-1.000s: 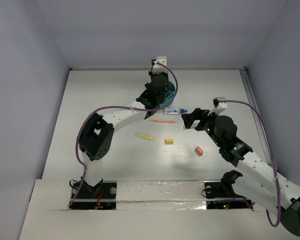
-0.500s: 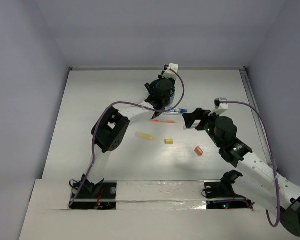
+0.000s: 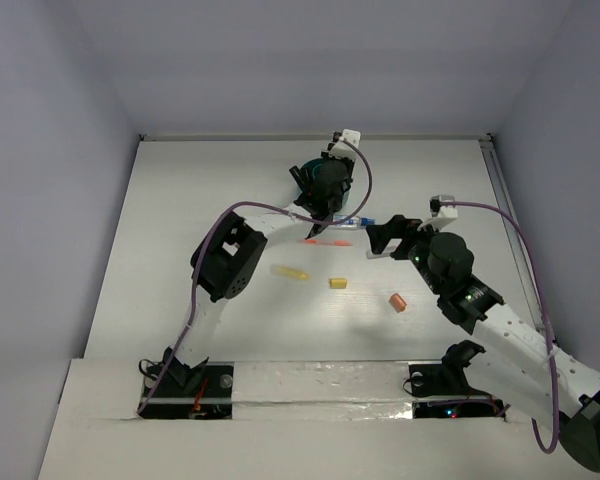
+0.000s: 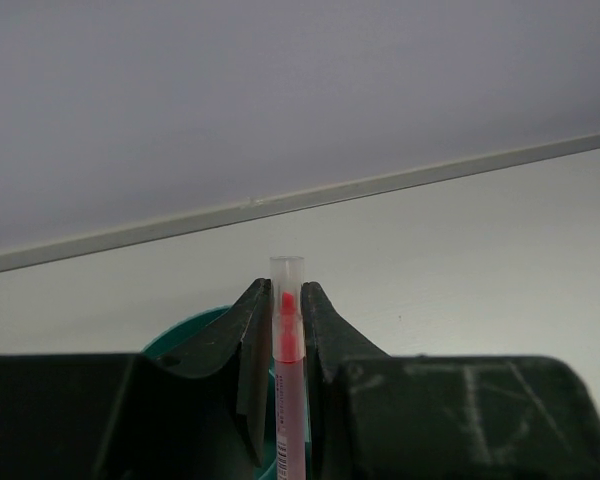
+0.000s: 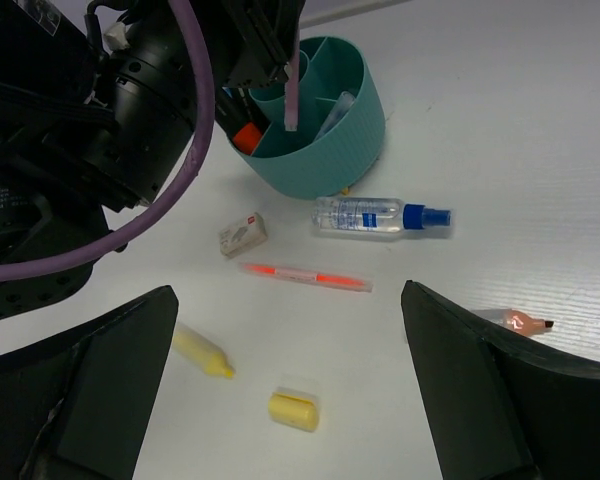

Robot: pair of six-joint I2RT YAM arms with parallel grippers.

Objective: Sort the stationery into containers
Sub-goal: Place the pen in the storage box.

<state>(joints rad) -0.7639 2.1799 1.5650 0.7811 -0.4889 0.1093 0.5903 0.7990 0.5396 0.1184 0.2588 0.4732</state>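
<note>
My left gripper (image 4: 287, 300) is shut on a pink pen (image 4: 288, 350) with a clear cap, held upright. The pen (image 5: 293, 90) hangs just over the teal container (image 5: 355, 140), whose rim (image 4: 195, 335) shows below the fingers. From above, the gripper (image 3: 320, 185) covers most of the container (image 3: 308, 168). An orange-capped item (image 5: 245, 135) stands in one cell. My right gripper (image 5: 288, 292) is open, hovering above an orange-red pen (image 5: 305, 275), a yellow marker (image 5: 202, 352) and a yellow cap (image 5: 294, 411) on the table.
A clear spray bottle (image 5: 375, 215) with a blue cap lies just in front of the container. A small white eraser box (image 5: 243, 233) sits left of it. An orange piece (image 3: 397, 302) lies beside the right arm. The back wall is close behind the container.
The left arm has swung its elbow to the right and brought its wrist over the container with the pink pen. The right arm has not moved.
</note>
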